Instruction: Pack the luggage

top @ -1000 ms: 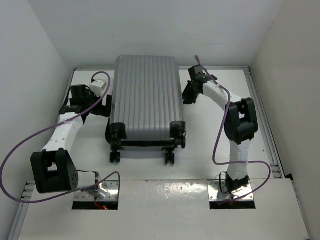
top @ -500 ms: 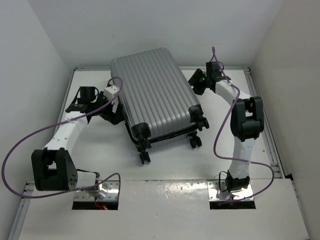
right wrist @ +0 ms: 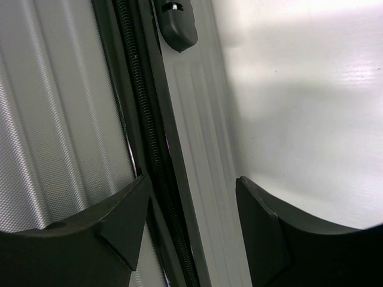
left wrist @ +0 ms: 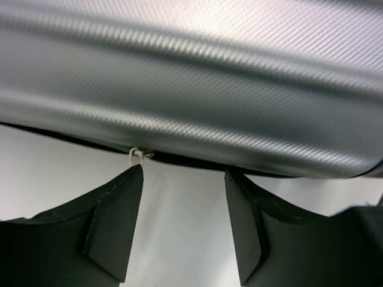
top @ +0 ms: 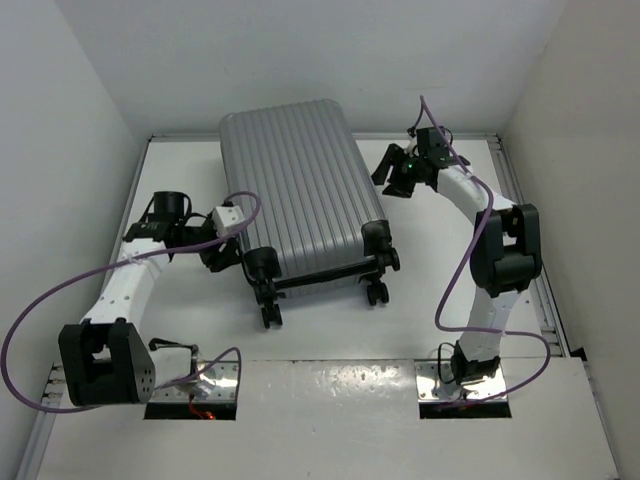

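Observation:
The silver-grey ribbed luggage [top: 297,190] lies closed and flat on the white table, slightly turned, with its black wheels [top: 272,318] toward the near side. My left gripper [top: 216,253] is open and empty beside the luggage's left near corner. In the left wrist view the ribbed shell [left wrist: 191,89] fills the top, with a small silver zipper pull [left wrist: 136,155] just above my left fingertip [left wrist: 122,203]. My right gripper [top: 389,172] is open and empty at the luggage's right side. In the right wrist view its jaws straddle the black zipper line [right wrist: 149,149] and the side wall.
The white table [top: 440,270] is walled in on the left, back and right. A black foot [right wrist: 178,24] sticks out of the luggage's side. Purple cables loop from both arms. The arm bases stand on a white ledge [top: 330,400] at the near edge.
The luggage first swung its wheeled end to the right, then turned partly back and shifted left. My left gripper moved nearer, toward the wheeled corner. My right gripper stayed by the right side.

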